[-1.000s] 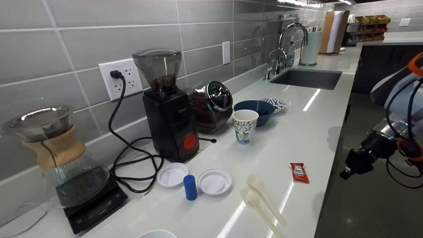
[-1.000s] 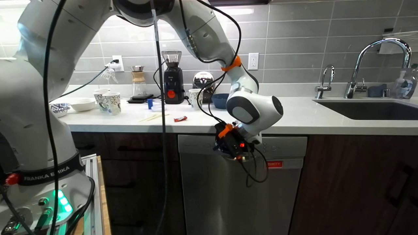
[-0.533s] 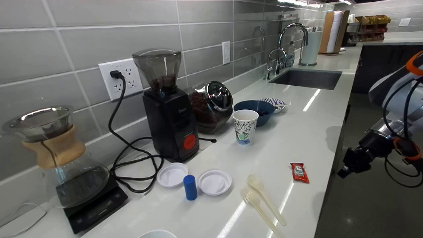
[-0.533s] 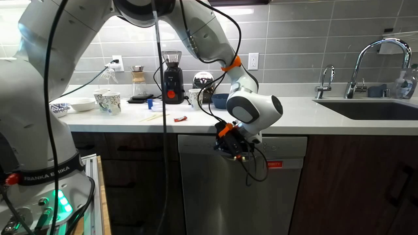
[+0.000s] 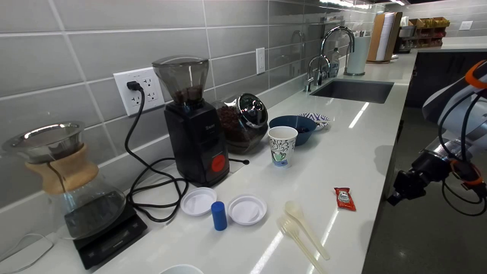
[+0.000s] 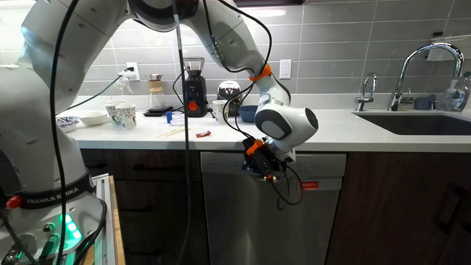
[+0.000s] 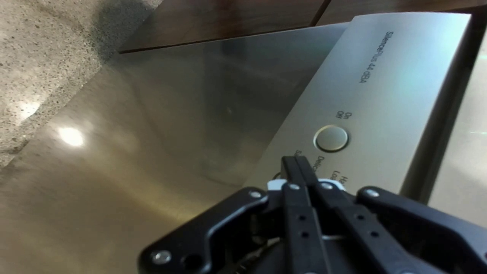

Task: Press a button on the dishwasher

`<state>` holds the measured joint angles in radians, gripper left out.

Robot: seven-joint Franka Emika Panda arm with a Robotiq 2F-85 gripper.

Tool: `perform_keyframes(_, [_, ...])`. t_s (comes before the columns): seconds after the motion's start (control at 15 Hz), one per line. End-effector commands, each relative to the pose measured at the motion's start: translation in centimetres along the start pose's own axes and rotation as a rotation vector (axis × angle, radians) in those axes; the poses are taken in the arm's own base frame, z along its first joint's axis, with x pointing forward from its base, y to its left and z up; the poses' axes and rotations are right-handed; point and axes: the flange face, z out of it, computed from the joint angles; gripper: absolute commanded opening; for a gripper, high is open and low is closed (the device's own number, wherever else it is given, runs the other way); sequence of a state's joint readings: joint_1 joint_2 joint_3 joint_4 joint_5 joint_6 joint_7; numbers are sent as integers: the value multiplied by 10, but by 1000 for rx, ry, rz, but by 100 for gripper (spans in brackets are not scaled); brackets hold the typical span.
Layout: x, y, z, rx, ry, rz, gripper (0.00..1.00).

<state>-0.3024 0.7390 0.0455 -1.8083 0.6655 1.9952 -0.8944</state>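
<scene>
The dishwasher (image 6: 272, 228) is a grey metal front under the counter, with a lighter control panel along its top. In the wrist view the panel (image 7: 384, 125) slants across the right half. A round On/Off button (image 7: 331, 138) sits on it, apart from my fingertips. My gripper (image 7: 296, 158) is shut with nothing between its fingers. Its tips lie over the printed labels just below and left of the button in the picture; whether they touch the panel I cannot tell. They partly hide the labels and a second round outline (image 7: 276, 176). The gripper also shows in an exterior view (image 5: 392, 199).
The white countertop edge (image 6: 331, 146) runs above the dishwasher. A red "DIRTY" sign (image 6: 310, 185) is on its front. Loose cables (image 6: 294, 203) hang from the wrist. A grinder (image 6: 195, 96), a paper cup (image 5: 282, 147) and a red packet (image 5: 344, 198) are on the counter.
In an exterior view the gripper and wrist have moved slightly left, toward the counter side. A small red light on the wrist has gone out of sight. The objects have not moved.
</scene>
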Motion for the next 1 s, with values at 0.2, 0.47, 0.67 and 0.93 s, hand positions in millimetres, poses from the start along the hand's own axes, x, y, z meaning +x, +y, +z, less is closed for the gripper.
perform_keyframes(0.2, [12,-2,6,12,28,10,0])
perform_keyframes(0.47, [18,-11,3,21,46,9,0])
perform_keyframes(0.67, [13,-9,4,-4,19,38,0])
perform_keyframes(0.93, [-6,-11,-13,-38,-31,85,0])
